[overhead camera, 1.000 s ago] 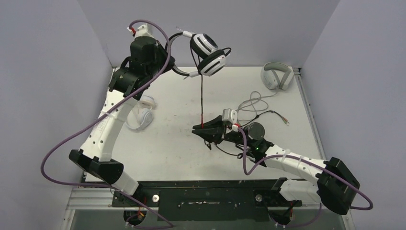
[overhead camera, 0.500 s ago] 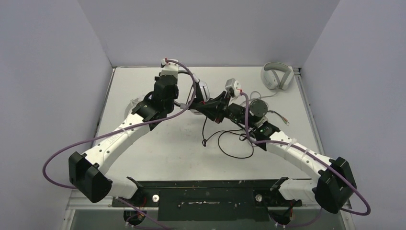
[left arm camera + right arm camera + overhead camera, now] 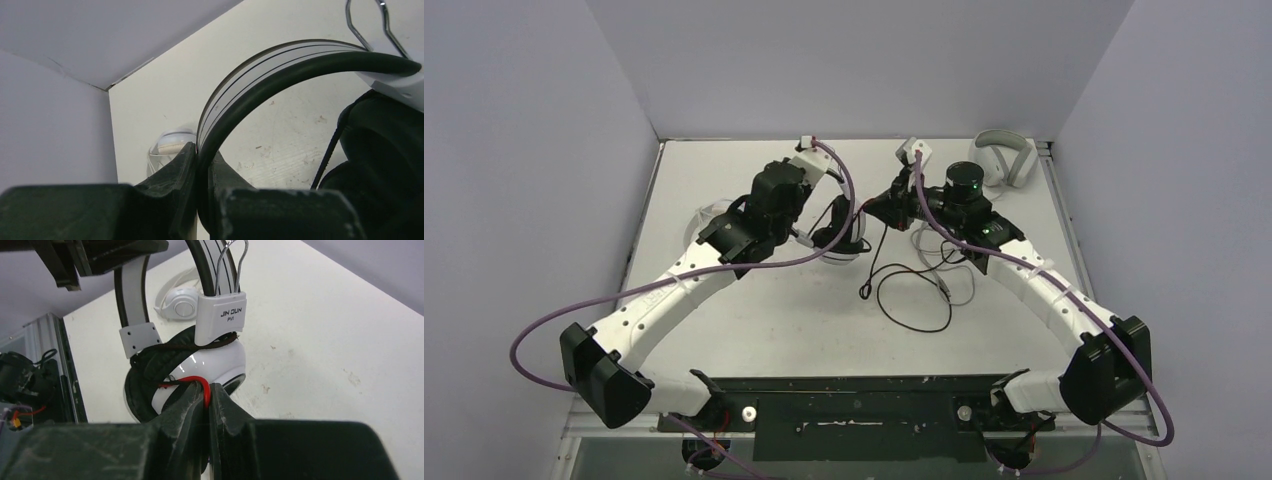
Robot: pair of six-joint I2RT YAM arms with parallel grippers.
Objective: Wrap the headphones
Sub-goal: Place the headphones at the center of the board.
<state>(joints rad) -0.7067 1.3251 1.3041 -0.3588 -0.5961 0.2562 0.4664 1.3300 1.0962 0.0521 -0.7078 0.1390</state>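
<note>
A lab test cell: white table (image 3: 804,320) boxed by plain grey walls (image 3: 524,150).

headset (image 3: 839,238): black-and-white, white glossy cups with black pads, black and white headband, wire sliders, white block marked "jin dun pv1". held in the air above mid-table toward the far side, cups low, headband arching up. headband (image 3: 260,75) is pinched in the left gripper (image 3: 202,155).

cable (image 3: 914,300): black with a short red section (image 3: 192,381). one turn lies around the cups. the red section is clamped in the right gripper (image 3: 207,390), close against a cup. the rest lies in a loose loop on the table, nearer than the headset.

white pair (image 3: 182,302): small, all white, flat on the table to the headset's left, partly hidden in the top view.
</note>
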